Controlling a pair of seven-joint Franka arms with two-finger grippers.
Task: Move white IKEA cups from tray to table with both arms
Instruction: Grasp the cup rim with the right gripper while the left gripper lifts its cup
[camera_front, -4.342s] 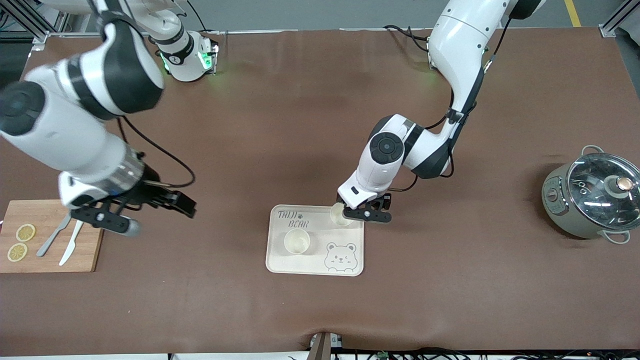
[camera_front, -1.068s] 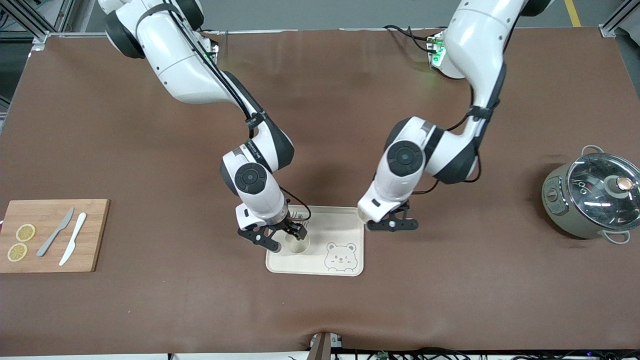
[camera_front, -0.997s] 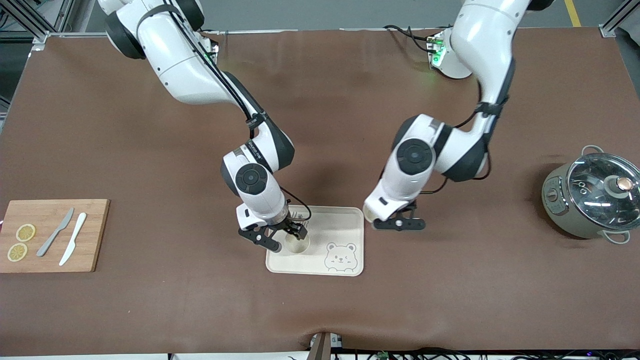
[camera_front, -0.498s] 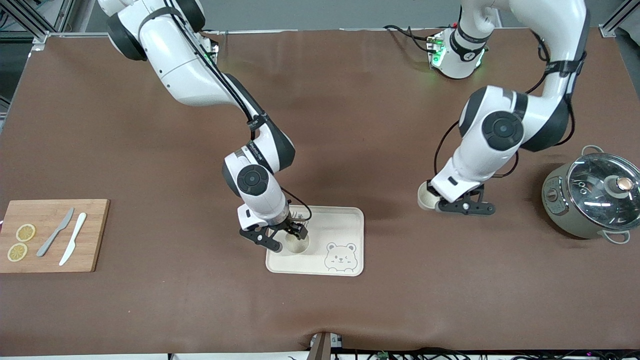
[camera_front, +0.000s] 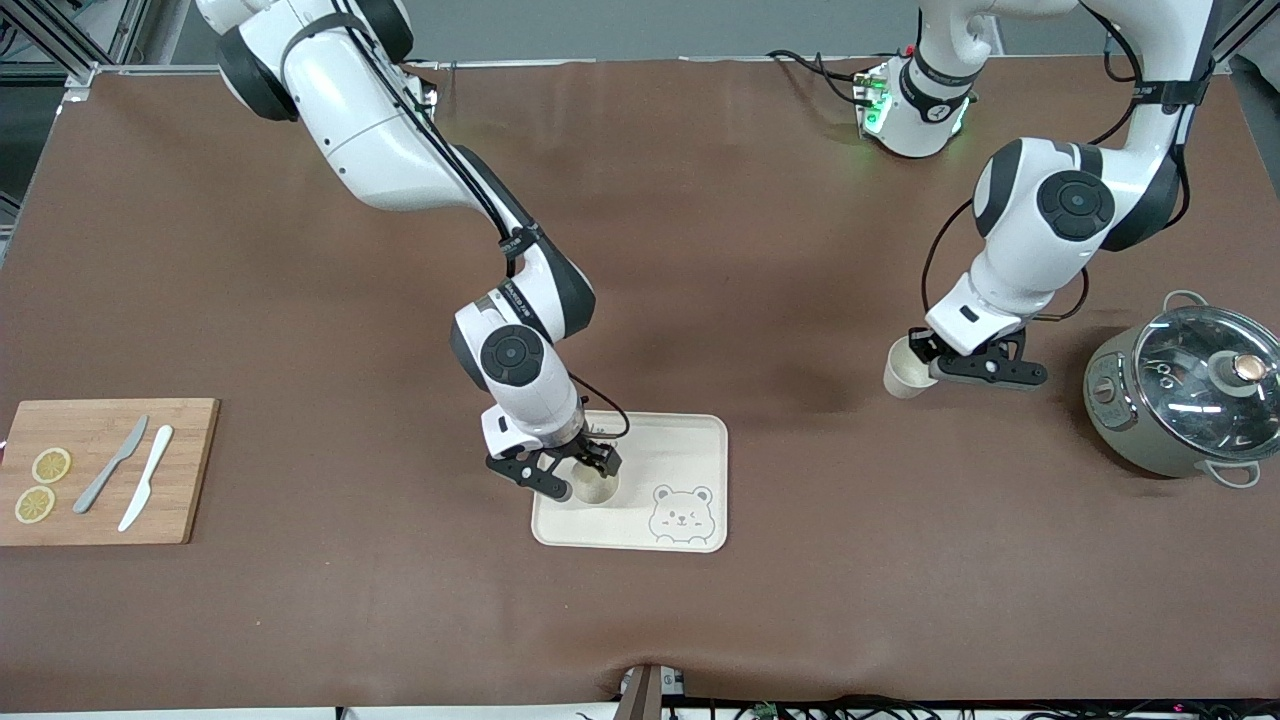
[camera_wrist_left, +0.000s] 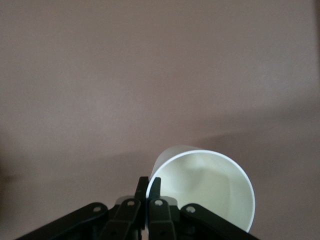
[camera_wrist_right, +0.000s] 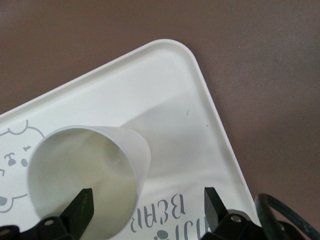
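One white cup (camera_front: 908, 372) is held in the left claw (camera_front: 940, 364) above bare brown desk (camera_front: 800, 250), clear of the tray (camera_front: 690, 440) and toward the left arm's end, near a lidded pot (camera_front: 1180, 400). The wrist view shows the fingers (camera_wrist_left: 149, 192) pinched shut on the cup's thin rim, one inside and one outside, which is judged to be why the cup hangs slightly tilted. The second cup (camera_front: 594, 486) stands on the tray, and the right claw (camera_front: 578, 480) is set low over it with its fingers spread wide. In the right wrist view one finger (camera_wrist_right: 80, 207) is seen inside the cup's mouth and the other outside the wall, so a matching rim pinch appears to be prepared, not yet made. Much of the "TAIJI BEAR" lettering is hidden under the right arm's wrist in the front view, and the cup's base is cut off. How far the lifted cup is from the desk cannot be told. A cutting board (camera_front: 100, 500) with knives lies at the right arm's end.
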